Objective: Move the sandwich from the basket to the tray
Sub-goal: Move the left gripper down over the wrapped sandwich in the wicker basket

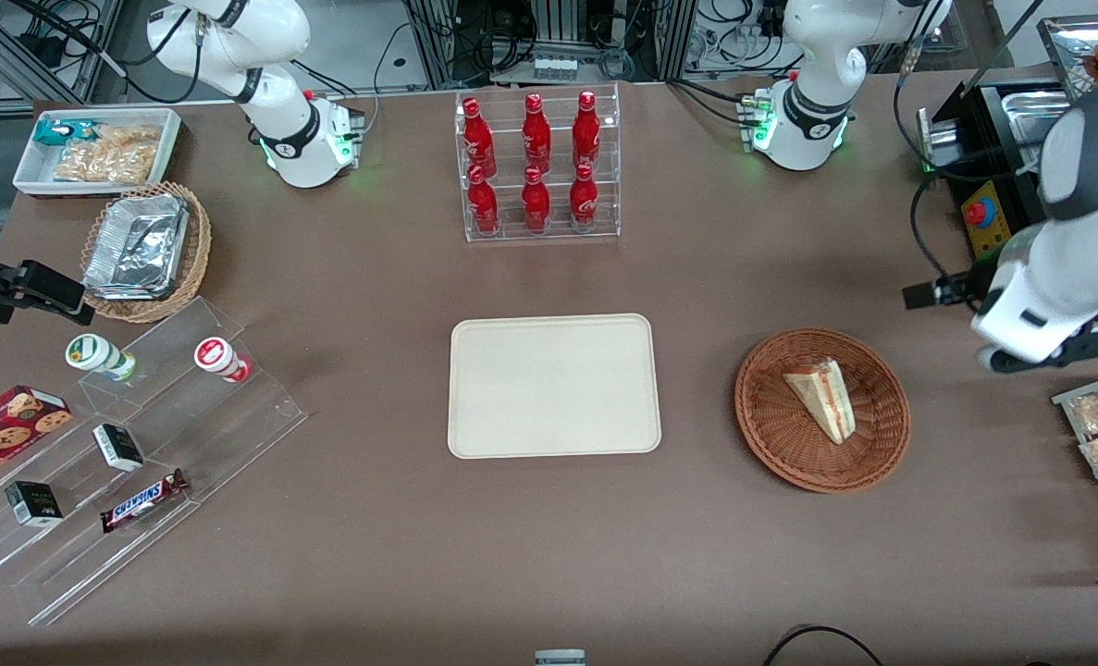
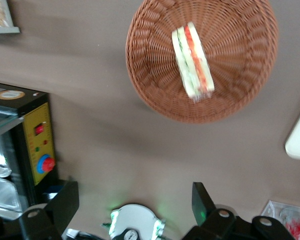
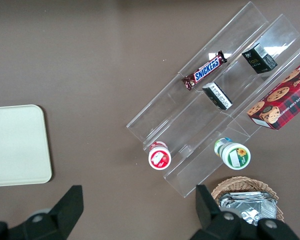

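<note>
1 sandwich [image 1: 821, 399] lies in the basket [image 1: 771, 435]; tray [image 1: 553, 386] bare; end effector [image 2: 135, 200], spread wide, partly cut off.

Left arm [image 1: 1071, 231]: glossy white rounded shells w/ a grey oval panel on the big link and black joint bands. Its base [image 1: 803, 120], farther from the front camera than the basket [image 1: 771, 444], is a white dome w/ a black ring, small logo and green LEDs; black cables run off it. Gripper [image 2: 134, 197], beside the basket toward the working arm's end: two flat black fingers [image 2: 65, 200] set wide apart, a pale round screw on each black mount.
</note>
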